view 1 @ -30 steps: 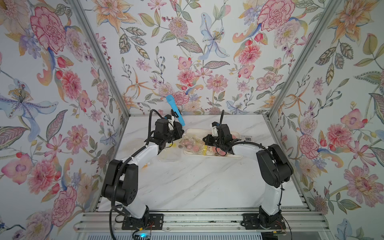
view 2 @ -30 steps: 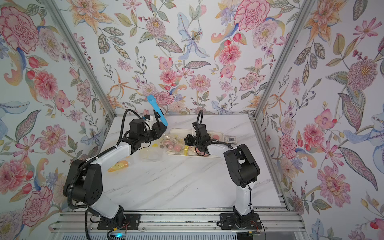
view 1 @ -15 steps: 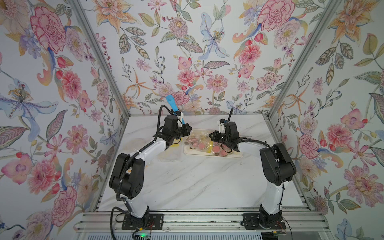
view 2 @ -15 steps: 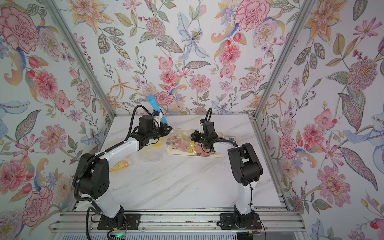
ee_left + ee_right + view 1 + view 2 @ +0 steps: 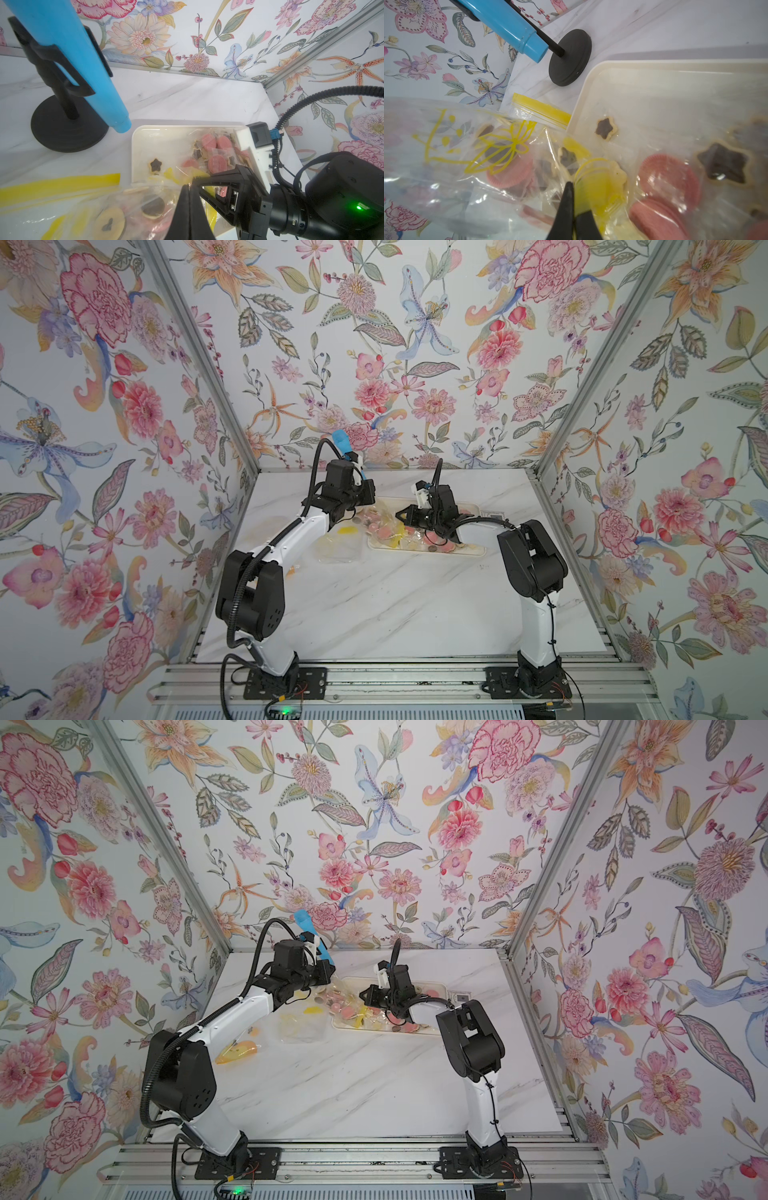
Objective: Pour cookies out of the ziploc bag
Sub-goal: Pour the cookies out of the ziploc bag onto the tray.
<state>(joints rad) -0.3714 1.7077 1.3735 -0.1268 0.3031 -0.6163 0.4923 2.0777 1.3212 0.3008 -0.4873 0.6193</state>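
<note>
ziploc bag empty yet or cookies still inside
Not empty: pink and brown cookies show through the clear bag; a star cookie lies loose in the tray.

I see a blue tube [image 5: 83, 52] tilted in a black stand [image 5: 68, 128] on the marble table [image 5: 395, 605]; nearer to me lies a crumpled clear bag [image 5: 301, 1027].
</note>
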